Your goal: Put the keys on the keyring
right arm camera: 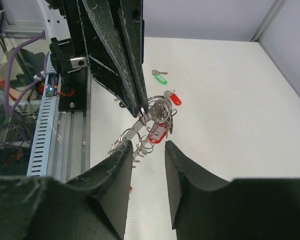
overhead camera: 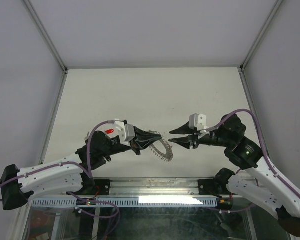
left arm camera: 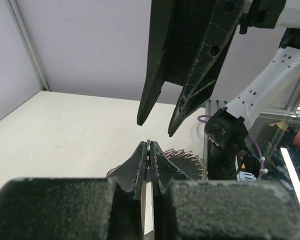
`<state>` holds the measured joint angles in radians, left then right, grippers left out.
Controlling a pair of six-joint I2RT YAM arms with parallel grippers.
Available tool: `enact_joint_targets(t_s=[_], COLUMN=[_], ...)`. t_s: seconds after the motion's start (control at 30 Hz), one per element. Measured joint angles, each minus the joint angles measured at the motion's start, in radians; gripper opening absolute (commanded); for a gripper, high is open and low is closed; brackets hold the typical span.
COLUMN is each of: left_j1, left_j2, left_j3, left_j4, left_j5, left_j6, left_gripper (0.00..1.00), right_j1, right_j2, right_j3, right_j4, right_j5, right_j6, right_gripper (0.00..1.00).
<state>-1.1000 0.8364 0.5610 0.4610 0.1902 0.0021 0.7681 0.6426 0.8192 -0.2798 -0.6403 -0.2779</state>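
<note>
The keyring is being pinched at its rim by the left gripper. The right gripper is being held spread, just beside it.

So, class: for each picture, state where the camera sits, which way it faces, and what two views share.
Top external: above, behind the robot, looking down on the table; left arm, right arm show.
Left wrist: above the shut left end effector, facing the right end effector.
Right wrist: above its open end effector, facing the left one.
Wrist views share the keyring.
</note>
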Motion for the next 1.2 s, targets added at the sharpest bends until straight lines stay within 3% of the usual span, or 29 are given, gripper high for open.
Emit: enact_joint_targets(t_s=[0.77, 1.2], left_j1=[0.000, 0.000], left_j2=[0.029, 0.035], left_j3=[0.009, 0.020], left_j4=[-0.081, -0.079], left_j5=[0.134, 0.138], left_j6=[0.047, 0.047], left_gripper=[0.00, 0.00], right_j1=[0.010, 0.077], right_j2=[0.110, 0.141], right_j3=[0.092, 0.092], right_j4=[-0.195, -0.206], right_j5=[-0.127, -0.094], right_j6=[-0.088, -0.092], right_gripper=[0.31, 0.27])
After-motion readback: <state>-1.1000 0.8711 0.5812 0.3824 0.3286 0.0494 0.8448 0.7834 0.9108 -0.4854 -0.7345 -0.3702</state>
